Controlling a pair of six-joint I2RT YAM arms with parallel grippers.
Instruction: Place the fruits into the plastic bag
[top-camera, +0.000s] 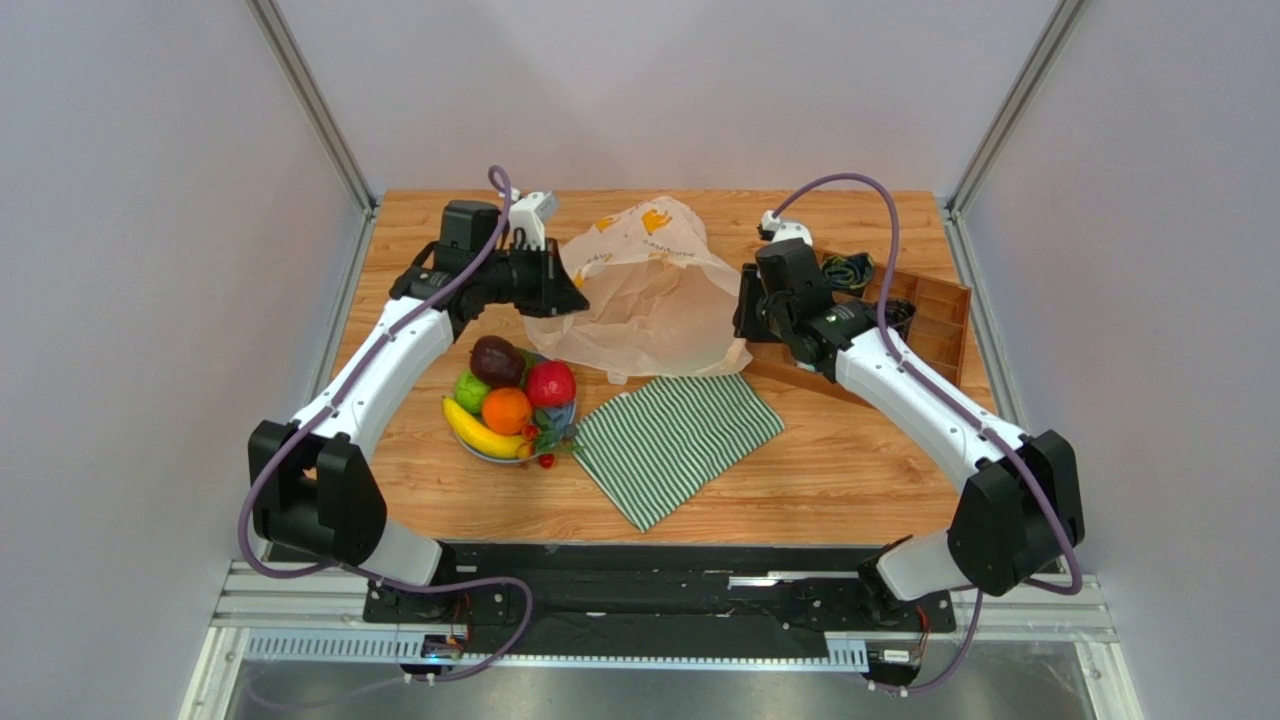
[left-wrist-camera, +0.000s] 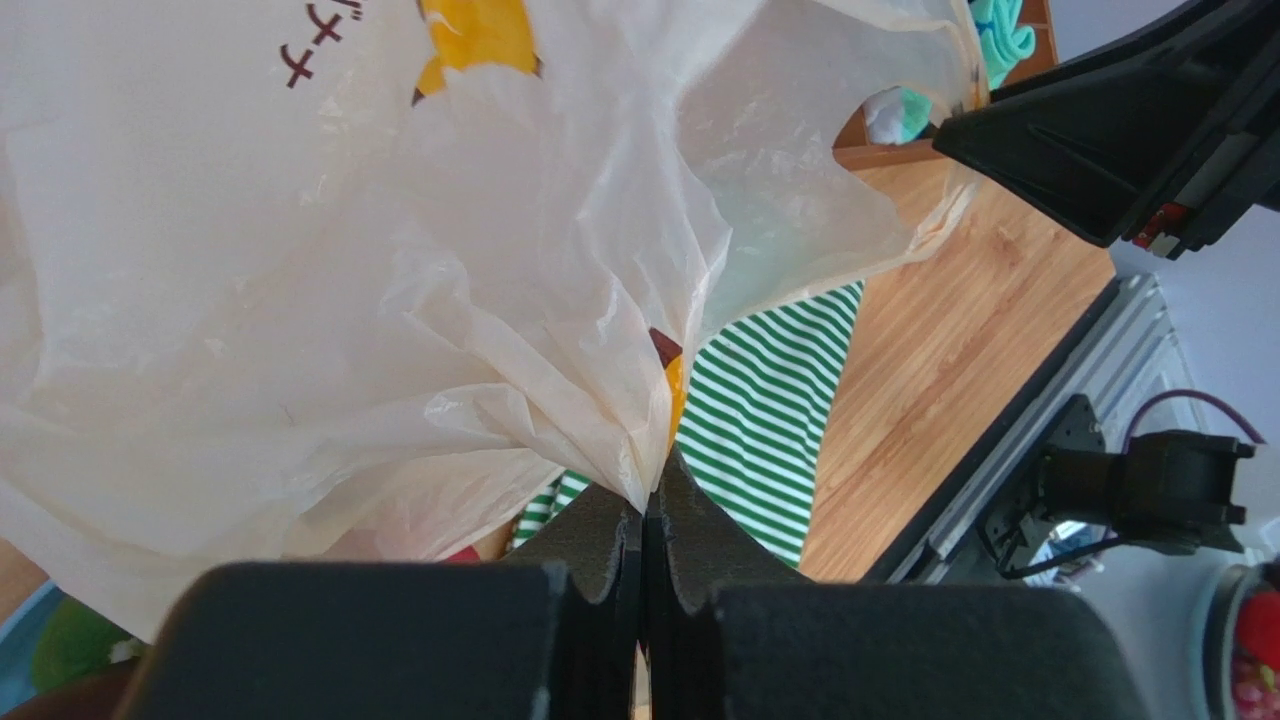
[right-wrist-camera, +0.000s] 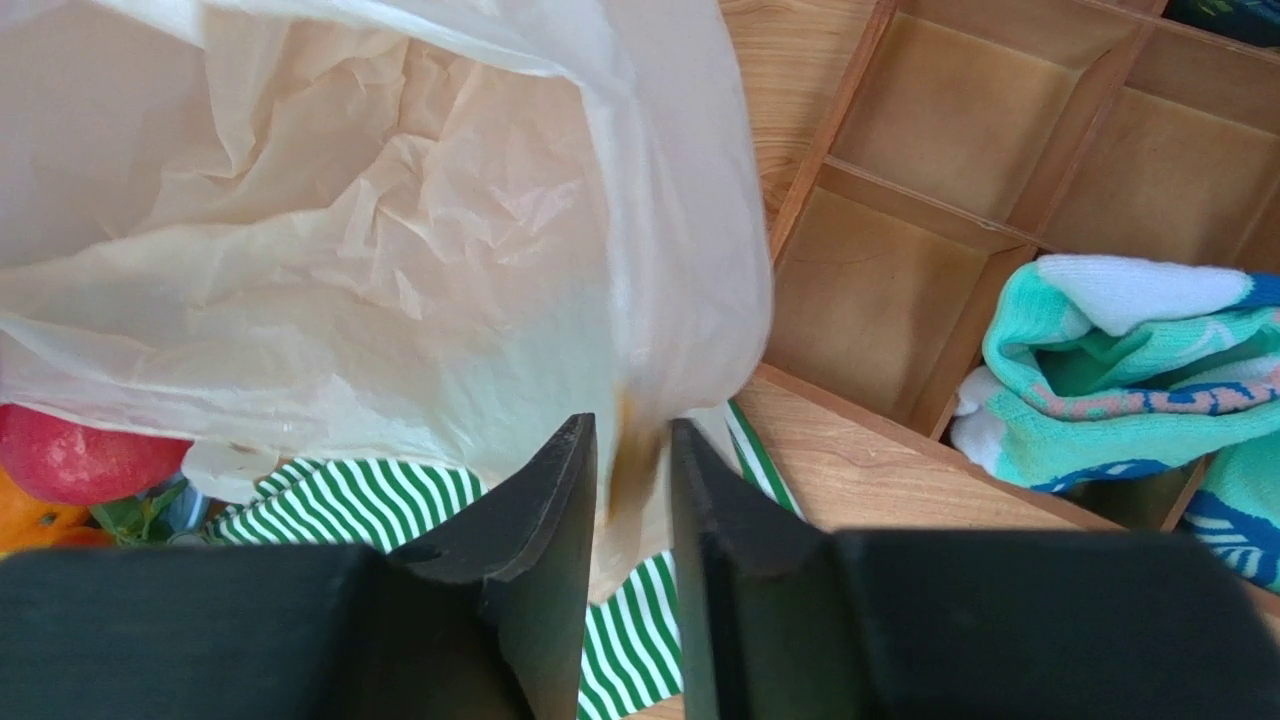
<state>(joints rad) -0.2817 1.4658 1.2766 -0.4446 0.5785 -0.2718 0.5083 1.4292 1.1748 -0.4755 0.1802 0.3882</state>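
Left gripper (left-wrist-camera: 649, 498) pinches the plastic bag (top-camera: 657, 293) at its left edge. Right gripper (right-wrist-camera: 631, 438), jaws slightly parted, straddles its right edge. Fruits (top-camera: 508, 408) sit near its front-left.

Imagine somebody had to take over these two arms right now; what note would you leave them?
Left gripper: shut, pinching the plastic bag at its edge.
Right gripper: jaws slightly apart, bag film hanging between them, not clamped.
Fruits: heaped together in front of the bag, beside the striped cloth; none seen inside the bag.
Done: one side of the bag gripped.
To do: grip the other side, open its mouth, load every fruit.
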